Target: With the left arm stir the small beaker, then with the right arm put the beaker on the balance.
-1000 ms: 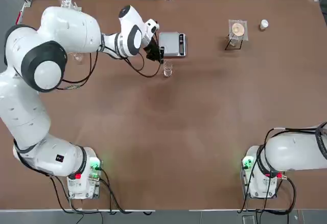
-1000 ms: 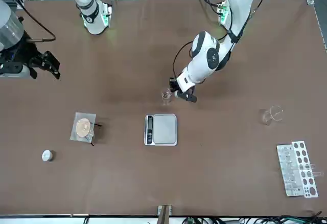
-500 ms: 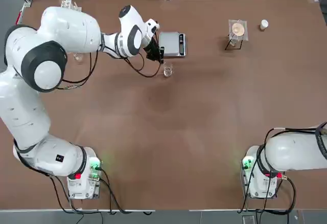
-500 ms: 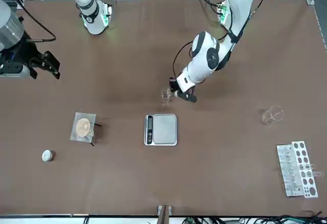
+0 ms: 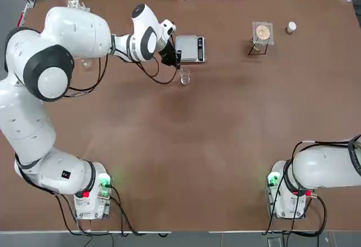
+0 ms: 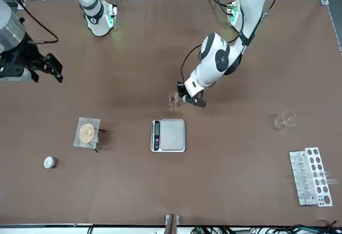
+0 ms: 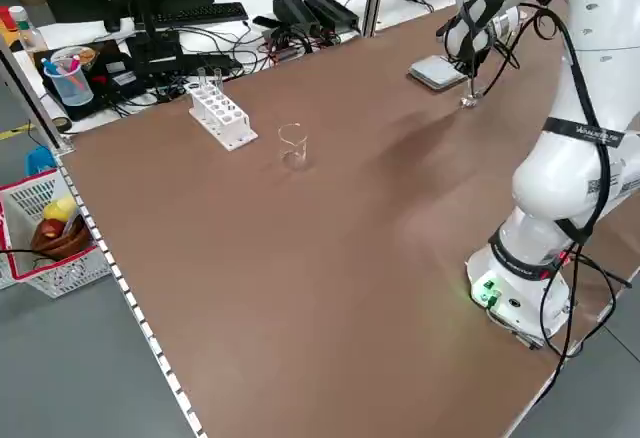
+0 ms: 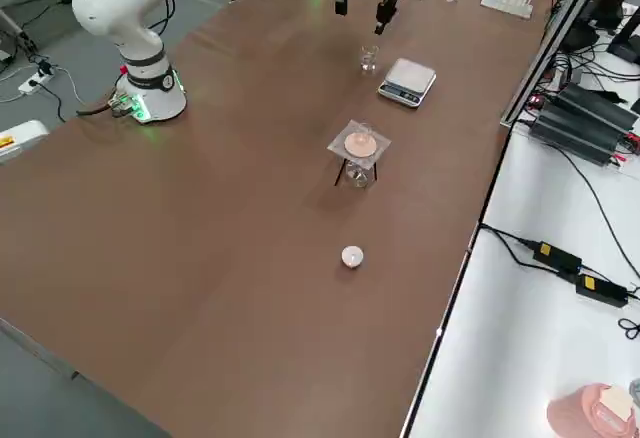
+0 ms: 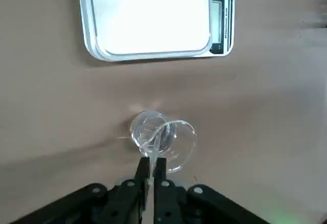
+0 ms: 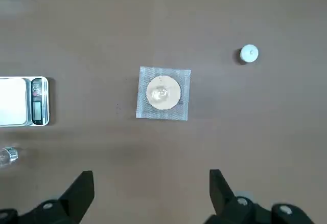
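Observation:
The small beaker [image 5: 184,78] is a tiny clear glass cup standing on the brown table just in front of the balance [image 5: 190,48], a flat silver-grey scale. My left gripper [image 9: 150,169] hangs right over the small beaker [image 9: 163,139] and is shut on a thin clear rod [image 9: 153,146] whose lower end dips inside the glass. In the front view the left gripper [image 6: 189,96] sits beside the small beaker [image 6: 173,99], with the balance [image 6: 168,135] nearer the camera. My right gripper [image 6: 47,67] is parked far off at the table's side, open and empty, its fingers [image 10: 84,189] spread wide.
A larger glass beaker [image 6: 283,120] and a white test-tube rack [image 6: 310,176] stand on the left arm's side. A wire-gauze stand [image 5: 262,32] and a white-capped little bottle [image 5: 291,27] sit at the far right. Cables and equipment line the table's far edge.
The left gripper has stayed in about the same place with the rod still in the beaker. The beaker and the right arm have stayed put.

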Tool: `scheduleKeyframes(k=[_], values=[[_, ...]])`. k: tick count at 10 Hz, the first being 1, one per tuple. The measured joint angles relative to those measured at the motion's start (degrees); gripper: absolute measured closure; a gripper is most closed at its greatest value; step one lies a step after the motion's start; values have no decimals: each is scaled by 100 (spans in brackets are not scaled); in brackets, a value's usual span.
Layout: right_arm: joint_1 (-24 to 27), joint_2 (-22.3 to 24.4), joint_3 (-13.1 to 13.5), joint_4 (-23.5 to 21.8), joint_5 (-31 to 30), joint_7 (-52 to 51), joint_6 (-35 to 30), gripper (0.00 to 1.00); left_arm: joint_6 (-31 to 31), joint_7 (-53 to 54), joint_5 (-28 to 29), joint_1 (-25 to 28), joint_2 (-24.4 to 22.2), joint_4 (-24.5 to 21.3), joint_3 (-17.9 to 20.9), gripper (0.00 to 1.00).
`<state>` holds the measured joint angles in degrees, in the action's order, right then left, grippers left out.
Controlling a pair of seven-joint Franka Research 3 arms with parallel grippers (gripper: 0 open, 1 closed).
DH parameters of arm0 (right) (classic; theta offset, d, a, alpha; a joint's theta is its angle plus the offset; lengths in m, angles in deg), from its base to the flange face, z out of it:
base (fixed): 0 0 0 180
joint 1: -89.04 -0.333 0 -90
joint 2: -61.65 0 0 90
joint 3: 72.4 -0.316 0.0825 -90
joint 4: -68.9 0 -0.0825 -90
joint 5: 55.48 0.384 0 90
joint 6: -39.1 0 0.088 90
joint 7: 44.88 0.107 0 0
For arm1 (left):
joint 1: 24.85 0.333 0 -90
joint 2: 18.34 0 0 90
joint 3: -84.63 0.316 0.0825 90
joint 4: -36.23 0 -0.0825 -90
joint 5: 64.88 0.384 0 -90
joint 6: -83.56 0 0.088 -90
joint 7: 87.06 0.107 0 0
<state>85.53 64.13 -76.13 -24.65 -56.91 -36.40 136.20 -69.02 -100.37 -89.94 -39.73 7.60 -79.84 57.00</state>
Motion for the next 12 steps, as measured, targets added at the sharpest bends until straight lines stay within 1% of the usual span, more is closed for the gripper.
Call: scheduleKeyframes(k=[2,6,9,12], values=[[0,0,2,-1,0,1,0,0,16,-21,0,4,-17,39,0,93],[0,0,2,-2,0,3,0,0,415,-76,24,24,-131,185,13,93],[0,0,2,-2,0,3,1,0,452,-549,522,23,-150,195,13,93],[0,0,6,-2,0,5,1,0,599,-772,614,23,-241,220,13,93]])
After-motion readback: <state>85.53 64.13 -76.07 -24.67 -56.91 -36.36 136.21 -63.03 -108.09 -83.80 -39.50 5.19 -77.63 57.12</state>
